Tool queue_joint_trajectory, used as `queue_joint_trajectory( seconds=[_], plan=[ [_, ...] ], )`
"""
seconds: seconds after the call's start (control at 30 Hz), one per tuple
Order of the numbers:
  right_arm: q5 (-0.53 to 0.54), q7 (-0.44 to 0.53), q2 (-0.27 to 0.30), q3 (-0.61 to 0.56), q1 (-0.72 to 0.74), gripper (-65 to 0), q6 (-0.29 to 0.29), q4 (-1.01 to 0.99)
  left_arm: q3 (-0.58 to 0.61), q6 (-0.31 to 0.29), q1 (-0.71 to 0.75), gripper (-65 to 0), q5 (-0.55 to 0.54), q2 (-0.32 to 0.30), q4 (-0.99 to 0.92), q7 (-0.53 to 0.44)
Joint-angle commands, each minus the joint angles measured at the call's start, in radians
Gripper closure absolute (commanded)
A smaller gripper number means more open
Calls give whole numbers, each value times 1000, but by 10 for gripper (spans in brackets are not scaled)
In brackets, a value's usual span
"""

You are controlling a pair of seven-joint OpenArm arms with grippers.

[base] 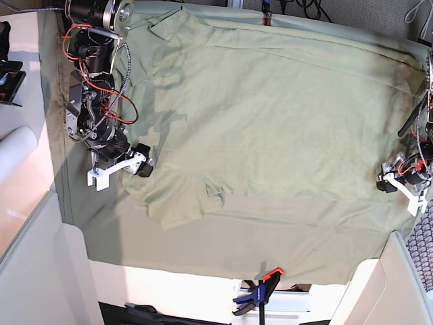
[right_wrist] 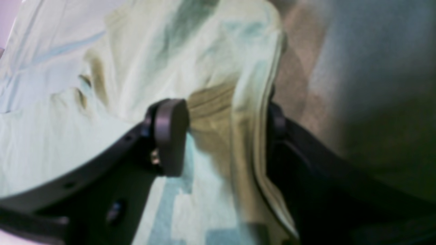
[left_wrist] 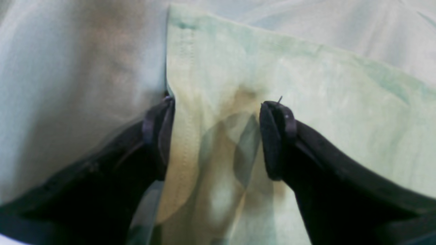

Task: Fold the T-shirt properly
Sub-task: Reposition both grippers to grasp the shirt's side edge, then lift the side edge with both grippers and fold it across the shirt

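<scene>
The pale yellowish-green T-shirt (base: 270, 128) lies spread out and wrinkled on the grey-green table cloth (base: 203, 261). One sleeve (base: 193, 203) points toward the table's front. In the left wrist view, my left gripper (left_wrist: 218, 136) is open, and its fingers straddle the shirt's stitched edge (left_wrist: 185, 102). It shows in the base view (base: 389, 183) at the shirt's right edge. My right gripper (right_wrist: 223, 132) is open around a raised fold of the shirt (right_wrist: 252, 112). It shows in the base view (base: 139, 166) at the shirt's left edge.
A blue and orange clamp (base: 260, 292) grips the table's front edge. A white roll (base: 17, 152) lies off the table at the left. Cables (base: 311, 8) hang at the back. The right arm's body (base: 95, 61) stands over the cloth's left end.
</scene>
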Motion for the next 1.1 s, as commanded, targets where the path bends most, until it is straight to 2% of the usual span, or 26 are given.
queue_joint_trajectory(
  seconds=[0.0, 0.1, 0.13, 0.17, 0.23, 0.33, 0.47, 0.53, 0.6, 0.7, 0.83, 0.93, 1.07],
  plan=[
    [5, 5, 5, 0, 26, -316, 1, 14, -2, -35, -32, -249, -10, -12, 12, -8],
    [5, 5, 5, 0, 26, -301, 0, 14, -2, -42, -29, -74, -9, -13, 12, -33],
    [5, 6, 5, 0, 27, -259, 1, 14, -2, -42, -29, -32, -5, -13, 12, -34],
    [5, 9, 5, 0, 26, -185, 1, 14, -2, -42, -29, 0, -2, -13, 12, -37],
    [5, 8, 5, 0, 26, 0, 1, 14, -2, -46, -29, 0, -2, -13, 12, -47],
    [14, 4, 8, 0, 27, 0, 4, 14, -2, -84, -32, 0, -3, -17, 12, -60],
    [34, -53, 25, 0, 26, 0, 5, 35, -2, -241, -32, 0, -63, -43, 13, -57],
    [71, -91, 43, 0, 14, 0, 8, 67, -2, -245, -31, 0, -114, -63, 13, -29],
    [125, -106, 66, 0, -14, 0, 43, 125, -2, -245, -28, 0, -185, -84, 16, 50],
    [201, -161, 104, 0, -79, 0, 60, 233, -2, -245, -6, 0, -256, -114, 39, 157],
    [305, -244, 154, 0, -174, 0, 64, 366, -2, -245, 78, 0, -371, -158, 153, 285],
    [312, -249, 184, 1, -238, 0, 65, 441, -2, -245, 172, 0, -478, -200, 290, 381],
    [324, -251, 222, 1, -322, 0, 65, 519, -2, -245, 295, 0, -517, -271, 463, 397]
  ],
)
